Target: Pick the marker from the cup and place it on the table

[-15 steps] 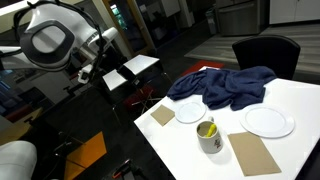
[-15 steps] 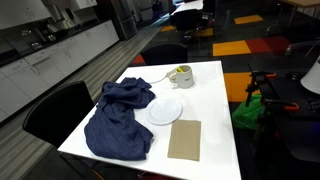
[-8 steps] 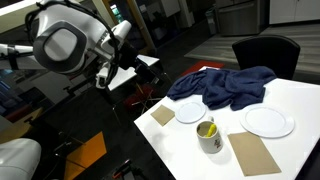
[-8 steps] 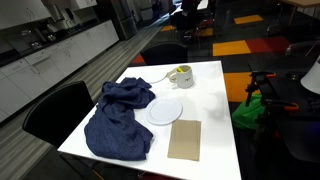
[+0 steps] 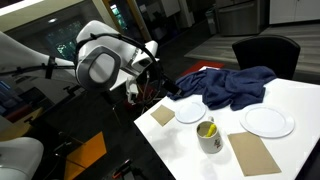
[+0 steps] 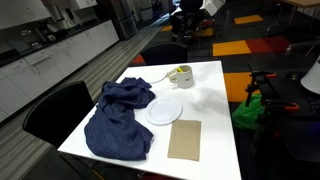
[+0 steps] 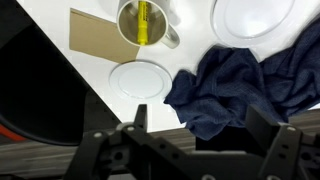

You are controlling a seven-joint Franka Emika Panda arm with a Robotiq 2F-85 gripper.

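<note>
Yellow thin marker (image 7: pixel 144 22) standing inside cylindrical white cup (image 7: pixel 161 27); jaws spread wide, empty.

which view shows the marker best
The wrist view: it looks down into the cup, so the marker shows as a long yellow strip. In an exterior view it is only a small yellow bit in the cup. In an exterior view the cup is tiny, the marker barely discernible.

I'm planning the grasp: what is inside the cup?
A yellow marker stands in the cup, seen from above in the wrist view. Nothing else shows inside; the marker's lower end and the cup's bottom are too dim to tell.
</note>
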